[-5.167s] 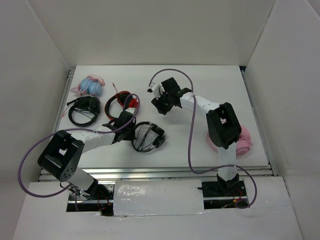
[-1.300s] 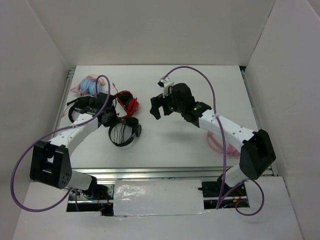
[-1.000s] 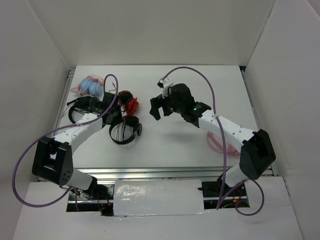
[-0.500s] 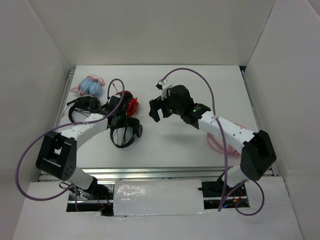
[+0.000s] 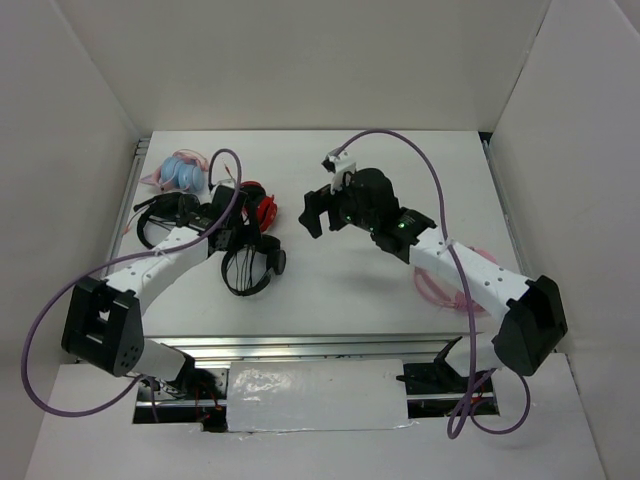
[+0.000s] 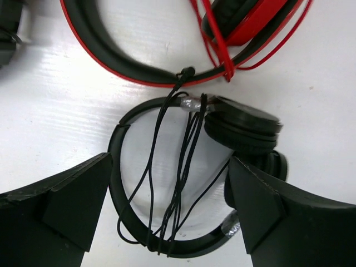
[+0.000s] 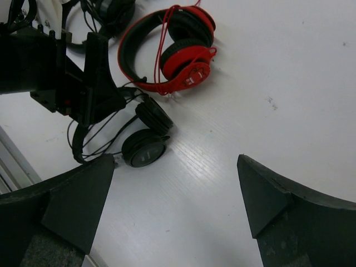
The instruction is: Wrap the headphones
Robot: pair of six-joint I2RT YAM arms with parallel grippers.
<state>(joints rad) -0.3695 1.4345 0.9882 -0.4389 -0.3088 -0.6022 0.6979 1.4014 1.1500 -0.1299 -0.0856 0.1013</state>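
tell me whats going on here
The left gripper hangs open over the small black headphones, straddling them but gripping nothing. Their cable lies in loose strands across the headband. The right gripper is open too, off to the side, holding nothing. The red headphones lie close by.

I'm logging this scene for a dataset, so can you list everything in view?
black headphones: one, all black, thin cable strung across the band, centre-left of table
red-and-black headphones: one, red and black, just behind the black headphones
black headset: one, black, far left
pink-and-blue headphones: one, back-left corner
pink thing: one, pink, right side, mostly hidden under the right arm
table: one, white
left claw: one, black, open, over the black headphones
right claw: one, black, open, above the table's middle
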